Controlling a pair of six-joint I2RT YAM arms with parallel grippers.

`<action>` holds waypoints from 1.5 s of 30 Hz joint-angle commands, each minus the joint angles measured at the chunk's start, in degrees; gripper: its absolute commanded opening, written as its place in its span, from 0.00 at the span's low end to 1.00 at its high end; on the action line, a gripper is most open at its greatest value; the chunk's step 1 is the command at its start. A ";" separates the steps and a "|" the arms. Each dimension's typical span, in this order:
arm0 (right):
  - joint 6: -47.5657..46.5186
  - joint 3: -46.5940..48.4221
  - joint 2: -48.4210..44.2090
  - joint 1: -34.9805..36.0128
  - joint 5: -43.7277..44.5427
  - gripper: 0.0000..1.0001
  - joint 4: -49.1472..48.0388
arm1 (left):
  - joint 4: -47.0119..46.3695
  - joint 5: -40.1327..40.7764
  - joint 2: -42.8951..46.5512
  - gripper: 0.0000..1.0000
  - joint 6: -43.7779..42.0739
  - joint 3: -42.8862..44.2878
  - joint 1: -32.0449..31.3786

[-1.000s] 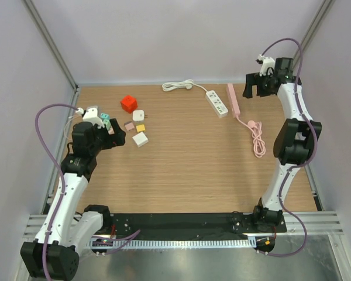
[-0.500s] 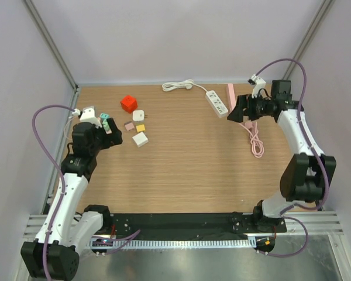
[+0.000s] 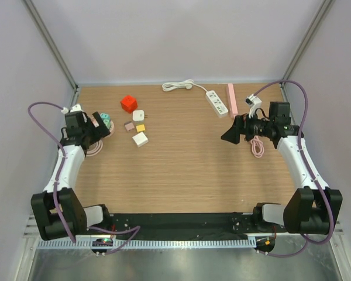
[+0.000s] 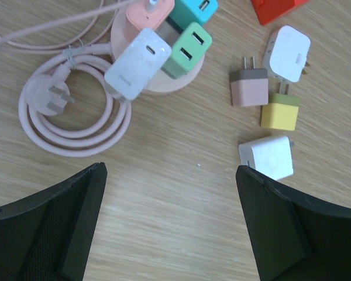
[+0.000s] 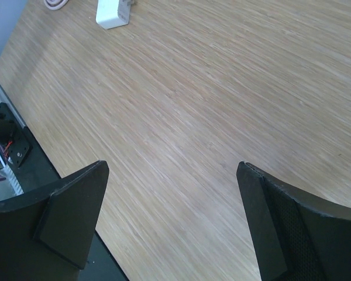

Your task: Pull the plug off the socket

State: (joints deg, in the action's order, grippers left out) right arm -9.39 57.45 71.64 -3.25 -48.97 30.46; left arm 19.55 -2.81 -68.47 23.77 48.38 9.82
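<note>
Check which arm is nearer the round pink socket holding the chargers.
Left. The left arm hangs its open jaws right by the round pink socket; the right arm sits across the table.

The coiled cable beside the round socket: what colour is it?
The coiled cable is pale pink, clearest in the left wrist view.

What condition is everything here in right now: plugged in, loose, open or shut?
Left gripper, open, empty.
Right gripper, open, empty.
Round socket, chargers plugged in.
White charger, plugged into the socket.
Green charger, plugged into the socket.
Pink cord, coiled beside the socket.
Yellow adapter, unplugged, lying loose.
</note>
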 commanded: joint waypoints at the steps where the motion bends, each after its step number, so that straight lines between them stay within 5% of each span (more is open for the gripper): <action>1: 0.42 0.38 -1.41 -0.27 -3.06 1.00 -3.39 | -5.82 1.05 -4.21 0.94 -4.77 4.88 0.81; 16: 0.86 -0.23 -2.11 -0.97 -5.26 1.00 -3.91 | -11.11 5.97 -20.64 0.79 -26.75 9.28 0.72; 31: 0.95 -0.23 -2.20 -2.20 -5.61 1.00 -4.09 | -11.20 -3.17 -29.00 0.59 -37.66 13.49 0.81; 34: 0.95 -0.23 -2.12 -2.29 -5.61 1.00 -4.09 | -11.20 -2.91 -29.27 0.41 -36.96 13.85 0.90; 35: 0.95 -0.23 -2.11 -2.29 -5.61 1.00 -4.09 | -11.29 -2.64 -29.01 0.21 -36.26 13.76 0.90; 37: 0.95 -0.23 -2.03 -2.29 -5.70 1.00 -4.00 | -11.99 -1.59 -27.70 0.01 -35.20 13.58 0.90; 45: 1.65 -0.76 -1.68 -2.29 -6.58 1.00 -4.35 | -15.51 -0.79 -17.24 0.00 -22.38 11.12 0.90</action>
State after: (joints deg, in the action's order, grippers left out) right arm -8.64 56.75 71.11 -5.37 -53.76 28.23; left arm 10.98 -3.81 -93.80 -4.95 58.52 10.57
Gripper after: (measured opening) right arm 0.996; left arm 0.371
